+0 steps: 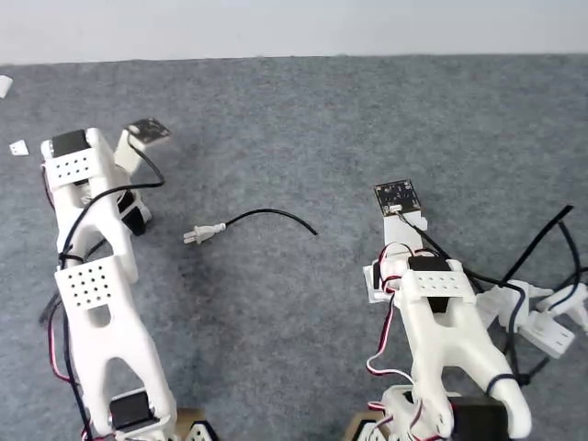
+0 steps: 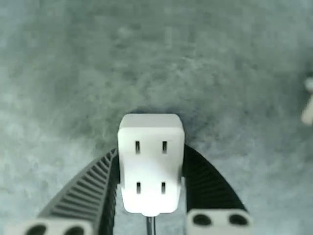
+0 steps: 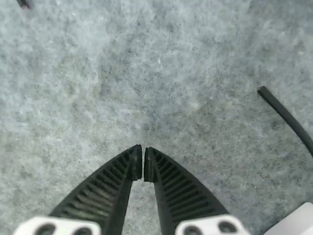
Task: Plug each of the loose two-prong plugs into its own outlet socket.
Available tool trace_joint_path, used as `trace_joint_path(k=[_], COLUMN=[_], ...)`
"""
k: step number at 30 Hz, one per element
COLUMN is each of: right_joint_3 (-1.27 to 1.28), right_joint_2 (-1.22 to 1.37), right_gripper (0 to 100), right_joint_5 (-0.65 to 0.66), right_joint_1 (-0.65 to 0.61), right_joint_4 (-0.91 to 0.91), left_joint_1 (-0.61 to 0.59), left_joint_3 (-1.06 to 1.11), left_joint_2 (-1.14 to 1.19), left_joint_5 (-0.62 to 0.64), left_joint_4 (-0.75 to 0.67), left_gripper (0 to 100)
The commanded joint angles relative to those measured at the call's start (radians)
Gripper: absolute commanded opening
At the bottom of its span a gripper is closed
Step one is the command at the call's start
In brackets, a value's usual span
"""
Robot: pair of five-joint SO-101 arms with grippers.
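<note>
A grey, felt-like worktop (image 1: 303, 110) meets a pale wall (image 1: 294, 28). Two small white scraps (image 1: 18, 147) lie at its far left edge.

The left arm (image 1: 101, 312) and right arm (image 1: 450, 331) are white plastic shells with perforated panels (image 1: 90, 283), black servo blocks (image 1: 131, 407), looping red, black and white cables (image 1: 375, 358), and black ribbed fingers (image 3: 115, 188), seemingly rubbery.

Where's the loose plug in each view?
High view: plug lies on the carpet, left of centre.
Left wrist view: pale blur at the edge beyond the outlet, possibly it.
Right wrist view: a black cord; whose, I cannot tell.
Shared landmark: the grey carpet.
</note>
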Motion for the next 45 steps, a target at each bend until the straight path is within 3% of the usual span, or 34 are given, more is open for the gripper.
trace_joint_path(k=[1, 8, 12, 18, 22, 25, 31, 41, 45], right_joint_3=[-0.061, -0.061, -0.061, -0.061, -0.061, -0.061, -0.061, -0.061, -0.061], right_joint_2=[0.002, 0.002, 0.002, 0.002, 0.002, 0.002, 0.002, 0.002, 0.002], right_gripper=[0.9, 0.9, 0.9, 0.9, 0.9, 0.9, 0.9, 0.9, 0.9], right_joint_5=[-0.006, -0.006, -0.006, -0.006, -0.006, -0.006, -0.006, -0.006, -0.006], right_joint_1=[-0.008, -0.008, -0.008, -0.008, -0.008, -0.008, -0.008, -0.008, -0.008], right_joint_4=[-0.013, -0.015, -0.015, -0.015, -0.015, -0.013, -0.013, -0.015, -0.015], left_joint_1=[-0.028, 0.0, 0.064, 0.204, 0.279, 0.33, 0.459, 0.589, 0.551], left_joint_3=[-0.015, 0.262, 0.524, 0.829, 0.875, 0.883, 1.041, 1.557, 1.662], left_joint_2=[-0.121, -0.463, -0.694, -0.934, -0.993, -0.98, -0.901, -1.185, -1.257], left_joint_5=[0.18, 0.261, 0.379, 0.723, 1.034, 1.178, 1.218, 1.297, 1.292], left_joint_4=[0.017, 0.017, 0.015, 0.011, 0.011, 0.012, -0.029, -0.503, -0.603], left_gripper=[1, 1, 1, 1, 1, 1, 1, 1, 1])
